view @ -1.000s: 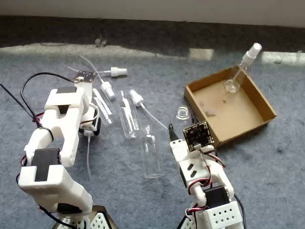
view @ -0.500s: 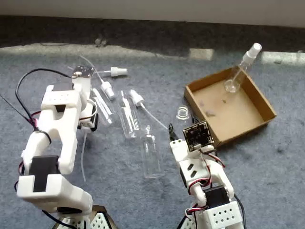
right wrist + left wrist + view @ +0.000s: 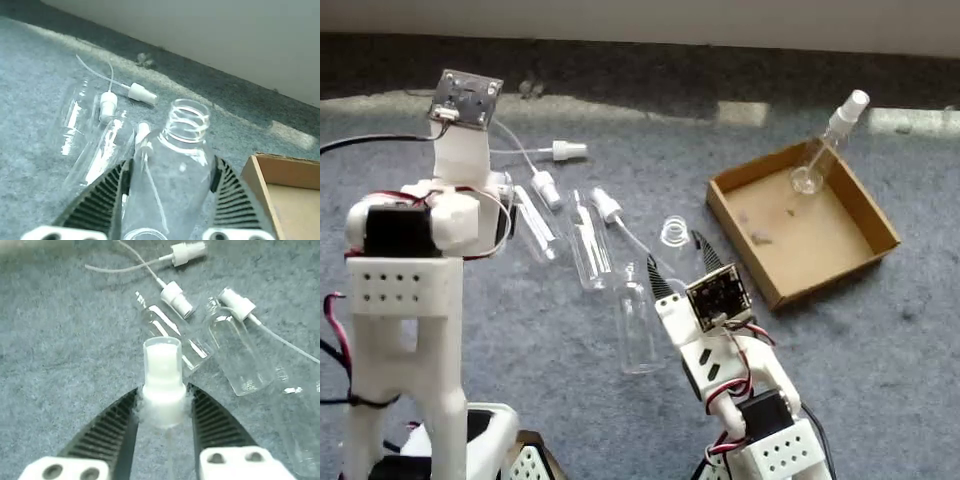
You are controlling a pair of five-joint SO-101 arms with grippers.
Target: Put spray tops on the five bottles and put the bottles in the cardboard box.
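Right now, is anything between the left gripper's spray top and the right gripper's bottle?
Nothing visibly blocks the spray top from the bottle; loose bottles only lie flat on the carpet between them.

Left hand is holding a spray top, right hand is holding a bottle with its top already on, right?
No. The bottle in the right hand has no top; the right wrist view shows its threaded neck open. The left hand does hold a spray top.

Noted capped bottle [image 3: 825,150] in far corner of cardboard box [image 3: 820,240]; loose bottles [image 3: 590,250] and spray tops [image 3: 568,150] on surface [image 3: 880,330], left of box.
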